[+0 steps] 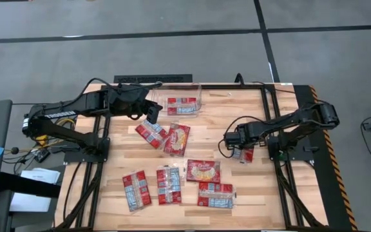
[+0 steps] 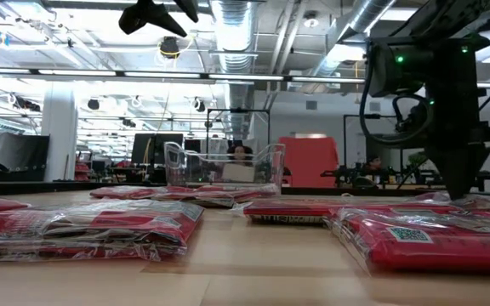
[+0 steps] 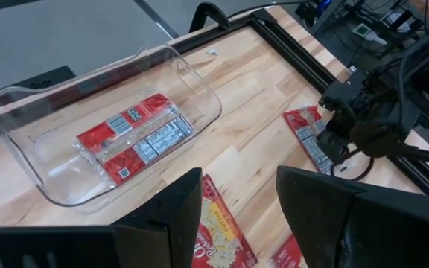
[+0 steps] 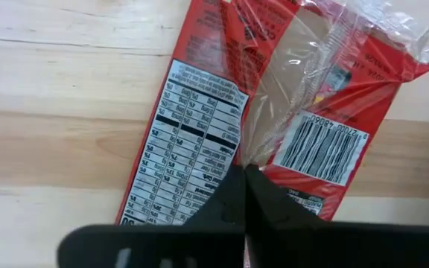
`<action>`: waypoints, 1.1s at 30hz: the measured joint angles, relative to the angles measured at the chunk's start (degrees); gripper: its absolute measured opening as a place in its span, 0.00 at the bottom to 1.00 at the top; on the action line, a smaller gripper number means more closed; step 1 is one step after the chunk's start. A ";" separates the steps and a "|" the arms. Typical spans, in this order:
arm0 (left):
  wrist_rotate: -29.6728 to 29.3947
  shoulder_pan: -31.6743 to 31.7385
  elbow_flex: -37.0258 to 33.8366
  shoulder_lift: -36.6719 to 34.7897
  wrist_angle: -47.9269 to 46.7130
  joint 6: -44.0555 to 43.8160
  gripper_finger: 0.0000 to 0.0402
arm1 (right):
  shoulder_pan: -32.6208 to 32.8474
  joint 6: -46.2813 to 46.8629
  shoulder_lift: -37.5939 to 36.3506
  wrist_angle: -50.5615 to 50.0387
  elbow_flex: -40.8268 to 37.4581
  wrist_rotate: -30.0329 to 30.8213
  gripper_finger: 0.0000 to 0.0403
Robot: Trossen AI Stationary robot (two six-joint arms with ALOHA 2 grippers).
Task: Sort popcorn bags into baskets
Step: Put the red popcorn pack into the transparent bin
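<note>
A clear plastic tub (image 1: 187,104) stands at the table's far middle with one red popcorn bag (image 3: 134,136) lying flat in it. My left gripper (image 1: 152,115) hangs open and empty above the table just left of the tub; its fingers show in the left wrist view (image 3: 237,216). My right gripper (image 1: 240,149) is down at the table's right middle, shut on a red popcorn bag (image 4: 222,112) that lies back side up. Several more bags lie flat on the wood, among them one (image 1: 176,138) with a yellowish picture. My right gripper pinches a raised fold of the bag's clear wrapper (image 4: 253,152) between its two shut fingers, about midway across the bag beside the nutrition panel. The fingers come from above, pointing down. The bag lies flat on the table.
Loose bags lie at the table's middle (image 1: 151,134) and along its near side (image 1: 136,189), (image 1: 169,185), (image 1: 215,194), (image 1: 203,171). Black frame rails (image 1: 266,122) run along the table's left and right sides. Bare wood lies between the tub and my right gripper.
</note>
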 joint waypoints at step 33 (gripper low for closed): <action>3.52 0.01 0.02 0.00 -0.60 1.61 0.41 | -12.08 -37.10 -2.88 3.41 36.69 9.62 0.01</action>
